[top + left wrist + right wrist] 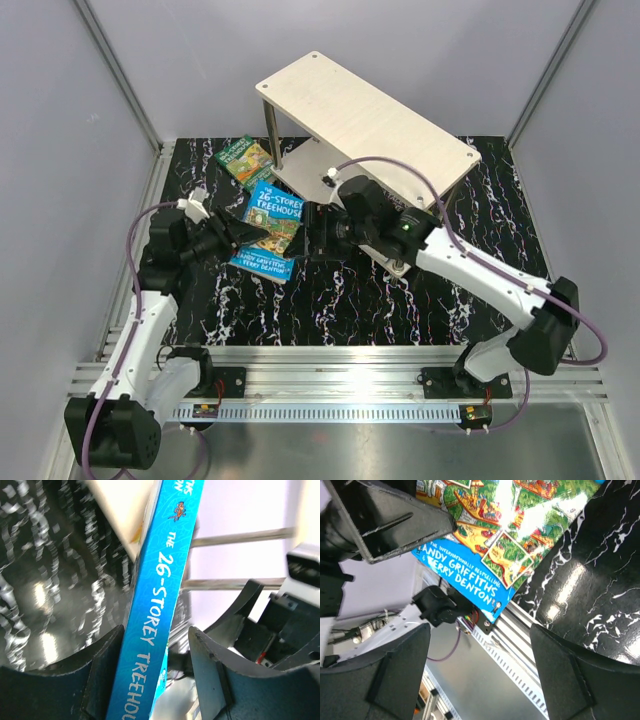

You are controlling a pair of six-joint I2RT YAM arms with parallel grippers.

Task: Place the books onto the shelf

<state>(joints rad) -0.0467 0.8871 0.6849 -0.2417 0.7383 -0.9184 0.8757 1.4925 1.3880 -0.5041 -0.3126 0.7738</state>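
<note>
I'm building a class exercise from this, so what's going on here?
The left gripper holds the blue Treehouse book across its spine, tilted up off the table. The right gripper is open and faces that book, holding nothing. A green book lies flat on the table beside the shelf, whose top board carries no book.

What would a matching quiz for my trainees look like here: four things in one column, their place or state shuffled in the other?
1 blue Treehouse book
2 green book
3 right gripper
4 shelf

A top board bare
B jaws open, empty
C flat on the table
D between jaws of the left gripper

Pairs: 1-D, 2-C, 3-B, 4-A
</note>
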